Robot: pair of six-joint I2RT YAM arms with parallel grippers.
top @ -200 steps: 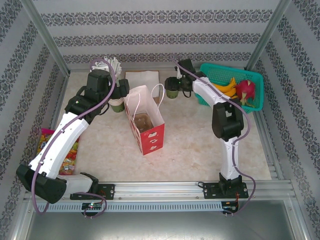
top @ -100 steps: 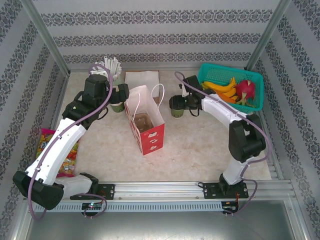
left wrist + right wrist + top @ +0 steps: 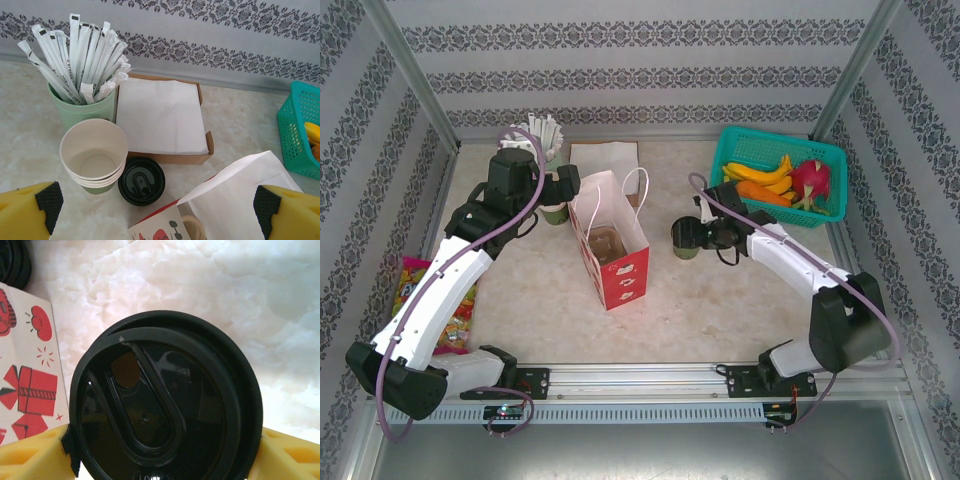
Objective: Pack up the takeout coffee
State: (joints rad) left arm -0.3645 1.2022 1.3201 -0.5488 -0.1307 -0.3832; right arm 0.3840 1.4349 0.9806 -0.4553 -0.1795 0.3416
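Right gripper (image 3: 694, 236) has swung away from the teal basket (image 3: 760, 150) toward the middle of the desk (image 3: 720, 290), clamped on the takeout coffee (image 3: 684, 243) — cup now just right of the red-and-white paper bag (image 3: 611, 250), not yet over it. Left gripper (image 3: 563, 186) stands wide apart, behind the bag. Step: carry to bag. Next — likely let go of the cup, leaving it standing on the desk right of the bag.
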